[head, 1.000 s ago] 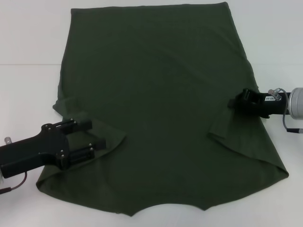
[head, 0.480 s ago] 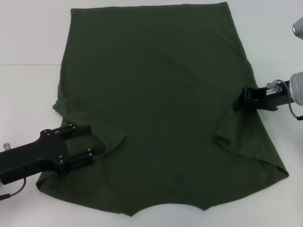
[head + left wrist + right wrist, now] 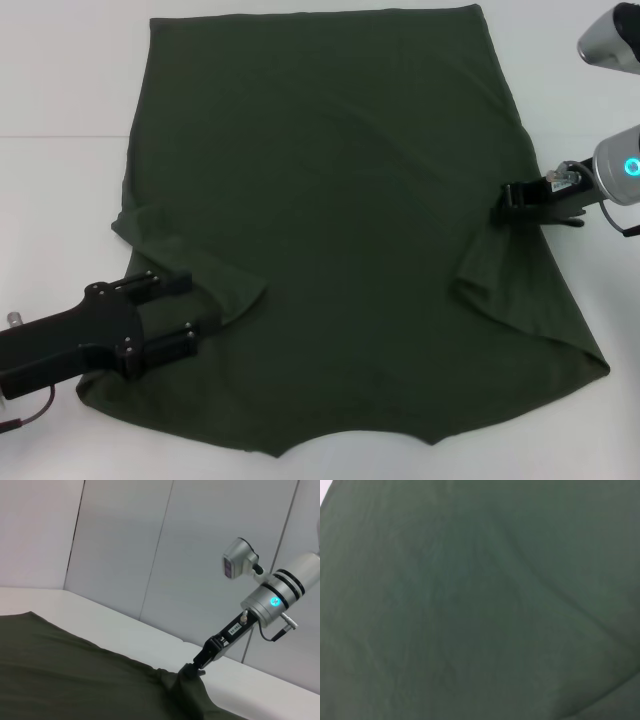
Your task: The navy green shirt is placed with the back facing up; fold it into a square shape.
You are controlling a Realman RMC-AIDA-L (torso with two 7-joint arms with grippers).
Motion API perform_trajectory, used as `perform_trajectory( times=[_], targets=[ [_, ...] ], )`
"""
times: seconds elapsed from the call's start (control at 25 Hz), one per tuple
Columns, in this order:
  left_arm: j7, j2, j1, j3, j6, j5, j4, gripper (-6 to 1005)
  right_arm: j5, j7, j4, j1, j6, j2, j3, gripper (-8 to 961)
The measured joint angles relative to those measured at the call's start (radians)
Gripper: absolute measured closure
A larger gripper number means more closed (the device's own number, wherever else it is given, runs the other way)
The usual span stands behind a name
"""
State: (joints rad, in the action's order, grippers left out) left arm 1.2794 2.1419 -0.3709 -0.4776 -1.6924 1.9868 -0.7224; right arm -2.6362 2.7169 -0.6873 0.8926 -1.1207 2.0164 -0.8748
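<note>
Your navy green shirt (image 3: 340, 220) lies flat on the white desk (image 3: 60, 80), its long way running away from you, both sleeves already folded in. The left gripper (image 3: 178, 310) hovers over the near left sleeve fold, fingers spread wide, holding nothing. The right gripper (image 3: 512, 198) is at the shirt's right edge, pinching a bit of cloth and lifting it.

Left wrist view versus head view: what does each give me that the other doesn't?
Only the left wrist view shows the shirt's edge bunched up off the table at the right pincer, with the wall panels behind. Only the head view shows the whole navy green shirt, both sleeves folded inward, and the open left pincer over the left sleeve. Both show the right pincer at the shirt's right edge.
</note>
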Motion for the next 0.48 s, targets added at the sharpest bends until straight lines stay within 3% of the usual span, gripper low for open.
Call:
perform_trajectory(
  times=[0.48],
  targets=[
    [0.0, 0.005, 0.004, -0.005, 0.001, 0.006, 0.0, 299, -0.006, -0.002, -0.002, 0.032, 0.001, 0.011, -0.039, 914]
  ],
)
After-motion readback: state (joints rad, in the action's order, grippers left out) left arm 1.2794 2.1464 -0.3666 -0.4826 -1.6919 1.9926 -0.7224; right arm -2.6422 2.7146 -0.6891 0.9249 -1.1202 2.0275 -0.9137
